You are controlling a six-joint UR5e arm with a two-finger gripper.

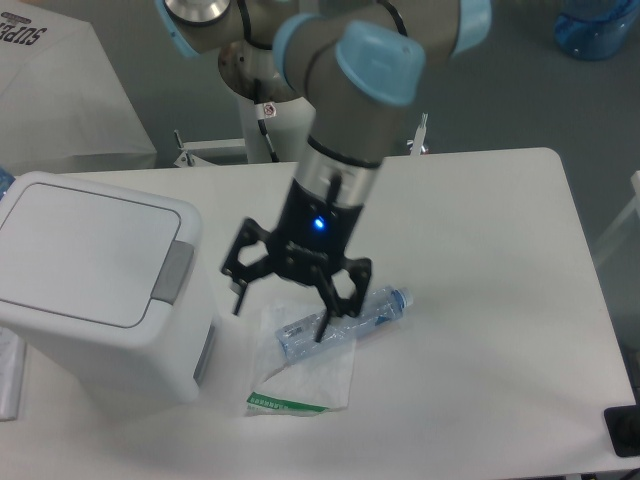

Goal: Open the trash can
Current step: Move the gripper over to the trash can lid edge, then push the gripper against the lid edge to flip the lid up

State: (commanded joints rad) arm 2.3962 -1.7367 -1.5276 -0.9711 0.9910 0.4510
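The trash can [90,290] is a large white boxy bin at the left of the table. Its flat white lid [85,250] lies shut. A grey push-button tab [173,270] sits on the lid's right edge, and a grey panel [205,352] shows on the side below it. My gripper [278,320] hangs to the right of the bin, above the table, apart from the tab. Its black fingers are spread open and hold nothing.
A crushed clear plastic bottle [350,318] lies on the table [480,250] under and right of the gripper, on a white packet with a green strip [305,375]. A black object [625,430] sits at the table's front right corner.
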